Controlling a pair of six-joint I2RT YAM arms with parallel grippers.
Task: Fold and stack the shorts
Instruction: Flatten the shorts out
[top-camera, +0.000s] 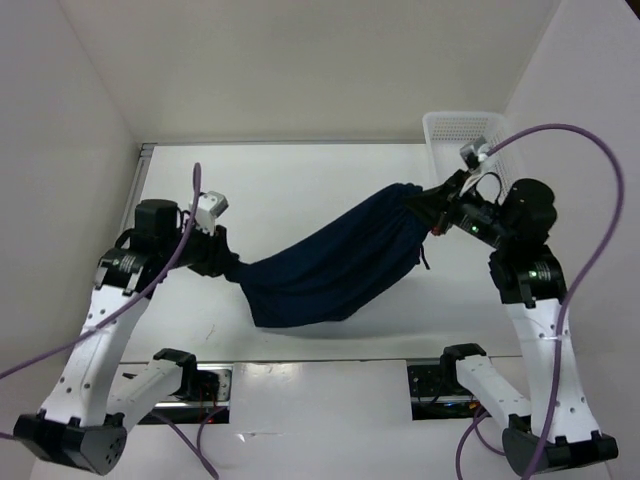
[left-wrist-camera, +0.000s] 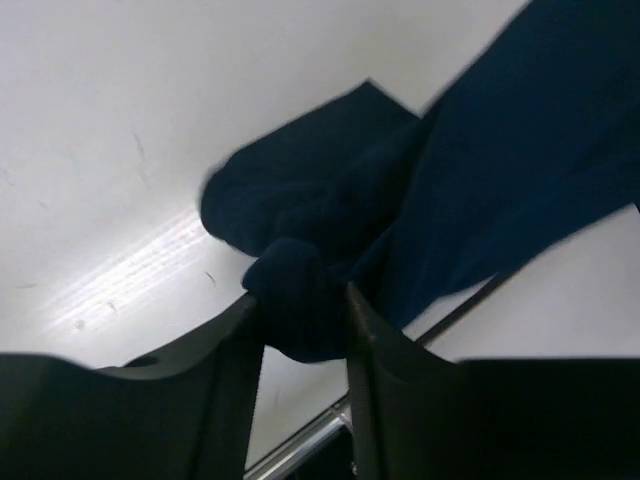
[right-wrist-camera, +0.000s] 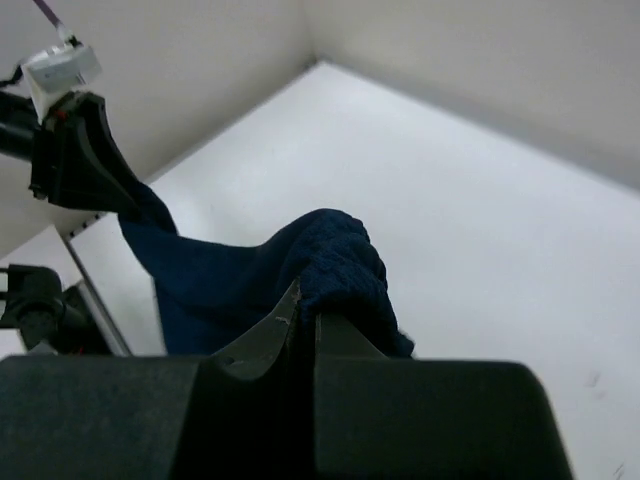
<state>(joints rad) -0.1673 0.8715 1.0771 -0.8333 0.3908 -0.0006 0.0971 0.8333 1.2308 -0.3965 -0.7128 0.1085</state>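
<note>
Dark navy shorts (top-camera: 335, 262) hang stretched between my two grippers above the white table. My left gripper (top-camera: 228, 262) is partly open around the lower left end of the shorts (left-wrist-camera: 300, 300), bunched between its fingers. My right gripper (top-camera: 425, 208) is shut on the upper right end, the gathered waistband (right-wrist-camera: 340, 255). The cloth sags in the middle, and its bottom edge is near or on the table's front.
A white perforated basket (top-camera: 455, 135) stands at the back right corner by the right gripper. White walls close in on both sides. The table's front edge has a metal rail (left-wrist-camera: 300, 445) and two cut-outs with electronics (top-camera: 440, 385).
</note>
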